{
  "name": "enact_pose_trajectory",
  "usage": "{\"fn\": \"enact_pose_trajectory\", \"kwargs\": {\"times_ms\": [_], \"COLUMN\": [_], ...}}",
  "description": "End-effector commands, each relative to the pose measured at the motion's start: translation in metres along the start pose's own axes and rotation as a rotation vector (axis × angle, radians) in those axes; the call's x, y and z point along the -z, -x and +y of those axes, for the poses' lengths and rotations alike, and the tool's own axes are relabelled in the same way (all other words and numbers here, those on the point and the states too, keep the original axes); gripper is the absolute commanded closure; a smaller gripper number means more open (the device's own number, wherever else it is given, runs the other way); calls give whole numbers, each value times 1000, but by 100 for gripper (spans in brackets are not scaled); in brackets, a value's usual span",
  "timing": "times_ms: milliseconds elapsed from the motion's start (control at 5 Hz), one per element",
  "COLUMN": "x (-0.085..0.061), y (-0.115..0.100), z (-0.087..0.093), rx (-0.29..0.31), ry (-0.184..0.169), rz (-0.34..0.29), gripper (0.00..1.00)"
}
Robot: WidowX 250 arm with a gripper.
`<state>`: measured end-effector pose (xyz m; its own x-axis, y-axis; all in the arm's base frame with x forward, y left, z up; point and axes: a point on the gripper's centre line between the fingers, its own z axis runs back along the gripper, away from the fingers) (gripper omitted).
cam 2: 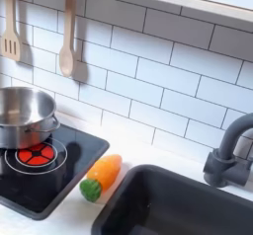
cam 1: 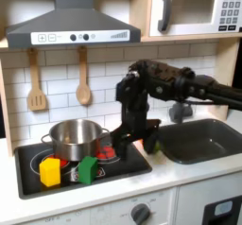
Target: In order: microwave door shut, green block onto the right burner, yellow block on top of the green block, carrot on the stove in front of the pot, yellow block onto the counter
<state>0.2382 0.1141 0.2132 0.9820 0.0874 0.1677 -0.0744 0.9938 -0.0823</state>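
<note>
Taking stock around the stove (cam 1: pixel 132 163): microwave door (cam 1: pixel 189 9) already shut. Green block (cam 1: pixel 88 169) — front of the stove, before the pot (cam 1: pixel 76 137); yellow block (cam 1: pixel 50 171) beside it. Carrot (cam 2: pixel 102 176) — on the counter just off the stove's edge, long axis slanting toward the sink (cam 2: pixel 188 204). My pincer (cam 1: pixel 149 142) hangs low at the stove's sink-side edge, its fingers apart. Green block next, I judge.
</note>
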Motion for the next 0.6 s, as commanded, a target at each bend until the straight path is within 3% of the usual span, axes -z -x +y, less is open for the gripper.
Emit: {"fn": "enact_pose_trajectory", "kwargs": {"times_ms": [0, 200, 400], "x": [0, -5, -1], "y": [-9, -11, -11], "z": [27, 34, 31], "rx": [45, -68, -113], "ry": [-7, -46, -48], "rz": [1, -43, -35], "gripper": [0, 0, 0]}}
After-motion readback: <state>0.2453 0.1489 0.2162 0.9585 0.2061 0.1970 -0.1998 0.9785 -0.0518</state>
